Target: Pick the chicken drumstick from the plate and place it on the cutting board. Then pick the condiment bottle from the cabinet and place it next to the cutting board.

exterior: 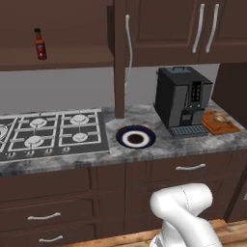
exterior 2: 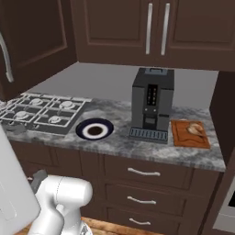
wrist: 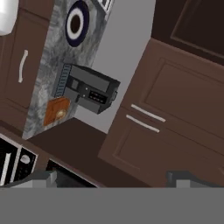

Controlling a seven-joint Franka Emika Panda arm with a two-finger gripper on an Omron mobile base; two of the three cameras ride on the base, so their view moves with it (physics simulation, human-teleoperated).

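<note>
Red-orange slim condiment bottle stands upper left on the open cabinet shelf, awaiting pickup. Right base view: drumstick lies on the orange cutting board, plate emptied. Hand view: gripper spread wide, empty.

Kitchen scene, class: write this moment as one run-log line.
drumstick: on cutting board | plate: empty | condiment bottle: on cabinet shelf, door open | gripper: open, holding nothing
</note>
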